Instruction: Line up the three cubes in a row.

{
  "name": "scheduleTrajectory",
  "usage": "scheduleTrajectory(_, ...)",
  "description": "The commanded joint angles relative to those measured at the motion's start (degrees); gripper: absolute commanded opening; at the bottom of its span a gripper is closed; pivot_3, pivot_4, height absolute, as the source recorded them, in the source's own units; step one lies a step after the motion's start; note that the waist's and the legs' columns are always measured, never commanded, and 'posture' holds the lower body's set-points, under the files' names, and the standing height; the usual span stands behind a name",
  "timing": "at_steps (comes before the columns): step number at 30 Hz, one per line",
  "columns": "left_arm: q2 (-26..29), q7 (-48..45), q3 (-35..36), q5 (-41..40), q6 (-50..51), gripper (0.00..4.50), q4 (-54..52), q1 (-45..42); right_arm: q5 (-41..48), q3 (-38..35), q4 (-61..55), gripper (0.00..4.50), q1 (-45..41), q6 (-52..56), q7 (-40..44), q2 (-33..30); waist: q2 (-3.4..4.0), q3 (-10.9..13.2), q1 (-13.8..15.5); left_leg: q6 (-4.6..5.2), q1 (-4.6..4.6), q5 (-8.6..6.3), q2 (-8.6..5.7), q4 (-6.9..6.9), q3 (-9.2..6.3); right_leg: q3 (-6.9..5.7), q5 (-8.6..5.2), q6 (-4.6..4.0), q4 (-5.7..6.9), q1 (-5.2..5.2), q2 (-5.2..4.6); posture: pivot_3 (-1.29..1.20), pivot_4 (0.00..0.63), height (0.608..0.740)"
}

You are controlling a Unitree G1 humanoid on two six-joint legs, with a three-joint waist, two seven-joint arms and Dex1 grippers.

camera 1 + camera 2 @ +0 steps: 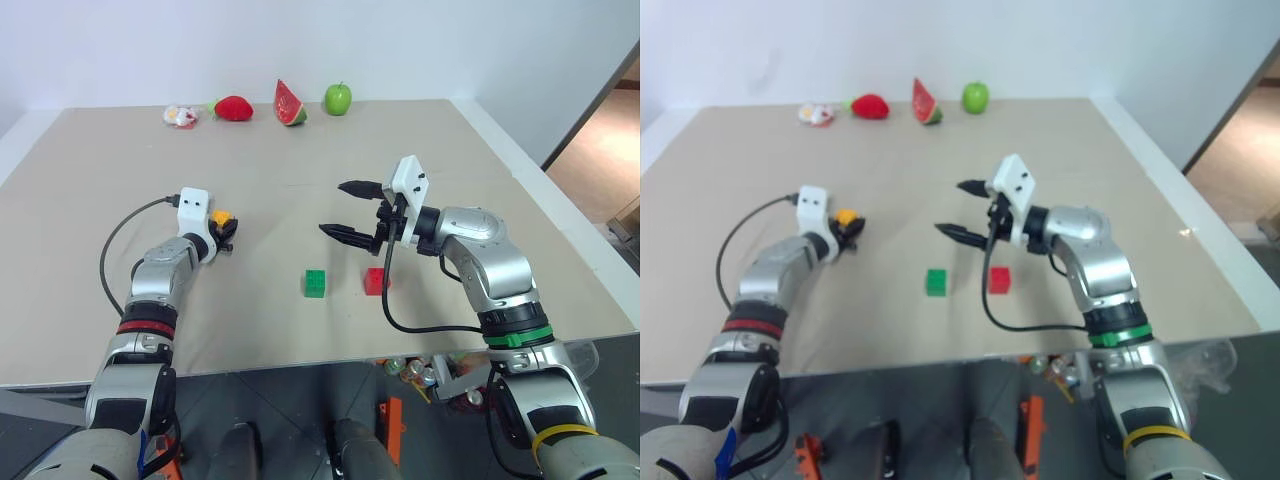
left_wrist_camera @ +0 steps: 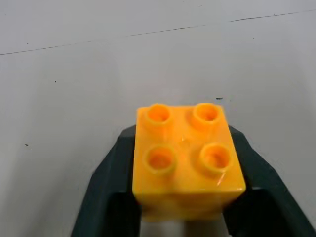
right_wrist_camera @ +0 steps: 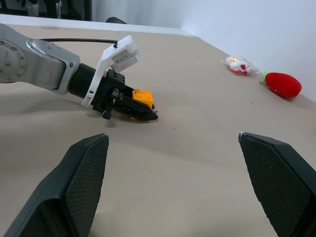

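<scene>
Fingers of my left gripper [image 1: 226, 228] pinched the yellow cube [image 2: 186, 160] (studs up), left of the green cube [image 1: 315, 283]; red cube [image 1: 375, 281] just right of it; right fingers [image 3: 81, 182] spread wide.

You see a beige table [image 1: 300, 190] edged in white against a plain white wall [image 1: 200, 40]; wooden floor [image 1: 595, 150] shows at right of the frame.

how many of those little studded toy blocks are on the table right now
3: the yellow block is clamped in the left end effector at table level; the green block and red block sit side by side near the front edge.
</scene>
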Motion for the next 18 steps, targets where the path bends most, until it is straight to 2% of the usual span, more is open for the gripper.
scheduleTrajectory(1,0.7,0.7,0.2,0.9,-1.5,1.39,-0.3,-1.3,0.1,-1.8,-1.1,4.37,-0.7,-0.4,0.0,-1.0,0.00,0.0,0.0,0.00,0.00,0.00,0.00,0.00,0.00,0.00,0.00,0.00,0.00,0.00,0.00,0.00,0.150,0.740)
scheduleTrajectory(4,1.5,-2.5,-1.0,1.5,-3.9,1.39,-0.8,-0.7,0.4,-1.7,-2.0,4.37,0.2,0.2,0.8,-2.0,0.00,0.0,0.0,0.00,0.00,0.00,0.00,0.00,0.00,0.00,0.00,0.00,0.00,0.00,0.00,0.00,0.150,0.740)
scheduleTrajectory(8,5.7,-19.7,-4.1,-1.0,-9.8,1.39,-6.9,3.7,1.9,-1.8,-5.5,4.37,3.2,1.8,4.8,-6.0,0.00,0.0,0.0,-0.01,-0.01,0.00,0.00,-0.05,0.01,0.00,-0.01,-0.02,-0.04,0.00,0.00,0.00,0.150,0.740)
scheduleTrajectory(11,11.0,-33.0,-5.9,-2.5,-13.4,1.39,-10.1,8.2,2.5,-3.0,-6.7,4.37,4.7,2.7,5.8,-8.3,0.00,0.0,-0.2,-0.03,-0.02,-0.01,0.01,-0.17,0.03,0.01,-0.07,-0.12,-0.07,-0.09,0.00,0.00,0.150,0.740)
scheduleTrajectory(14,14.7,-42.2,-6.9,-3.2,-17.2,1.39,-9.3,10.9,3.5,-4.5,-7.8,4.37,5.9,3.9,5.6,-9.7,0.01,0.0,-0.1,-0.03,0.05,-0.01,0.02,-0.25,0.03,-0.01,-0.28,-0.44,0.00,-0.11,0.01,0.00,0.150,0.740)
scheduleTrajectory(18,15.9,-49.4,-7.1,-5.0,-16.9,1.39,-9.6,12.0,4.7,-5.6,-9.9,4.37,7.5,5.4,6.0,-11.1,0.00,0.0,0.0,-0.03,0.02,-0.01,0.02,-0.17,0.02,-0.02,-0.30,-0.46,0.00,-0.08,-0.01,0.00,0.150,0.740)
